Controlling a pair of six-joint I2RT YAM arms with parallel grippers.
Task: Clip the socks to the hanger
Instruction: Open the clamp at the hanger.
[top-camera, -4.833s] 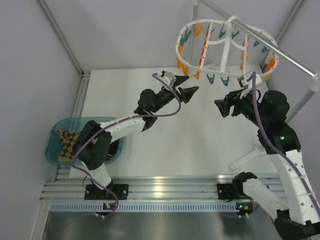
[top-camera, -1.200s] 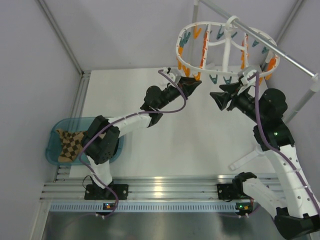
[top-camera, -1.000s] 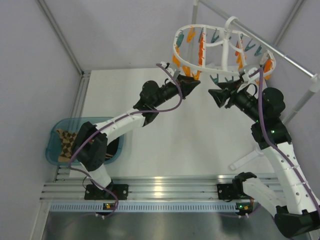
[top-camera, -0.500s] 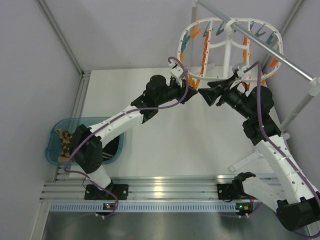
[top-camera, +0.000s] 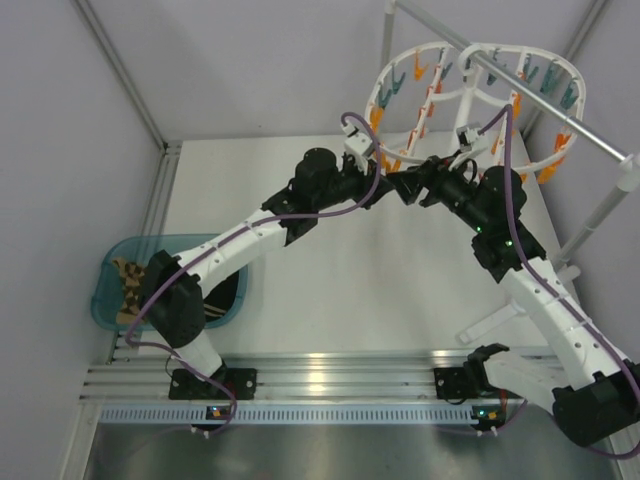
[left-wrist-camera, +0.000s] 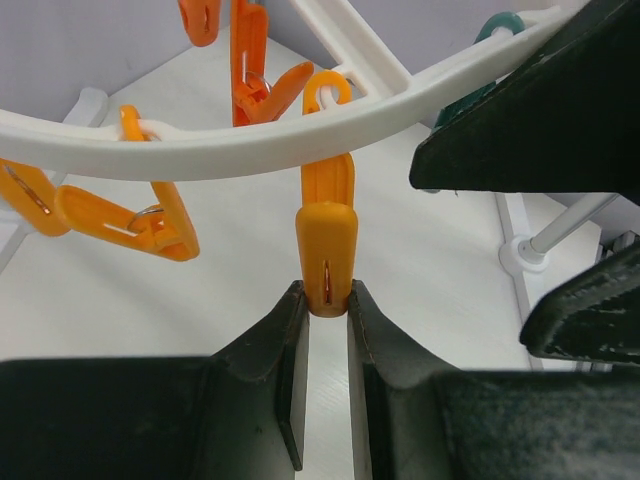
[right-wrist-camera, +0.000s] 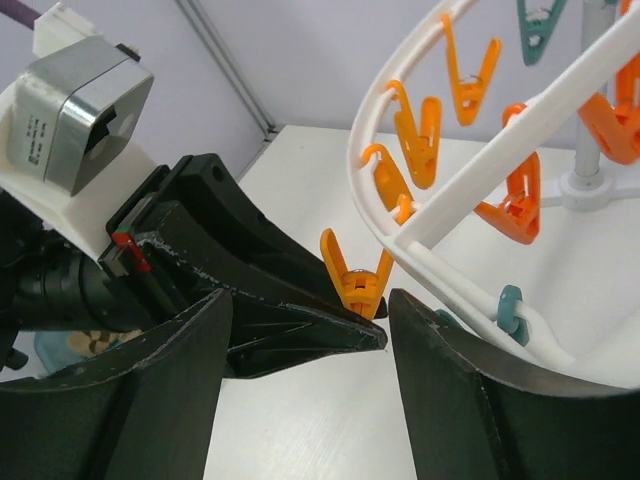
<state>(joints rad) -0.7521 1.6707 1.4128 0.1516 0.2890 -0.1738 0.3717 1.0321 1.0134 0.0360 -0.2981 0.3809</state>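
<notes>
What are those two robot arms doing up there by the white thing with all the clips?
They're getting ready to hang up socks. The left end effector is pinching the bottom of one orange clip that dangles from the white hanger. The right end effector is open right next to it, with no sock in it. The socks lie in the teal bin at the table's left edge, not clipped yet.

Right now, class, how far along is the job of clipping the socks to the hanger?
Done: nothing; no sock shows on the hanger. In hand: the left gripper pinches one orange clip, the right gripper open beside it. Left: the socks lie in the teal bin, all to clip.
</notes>
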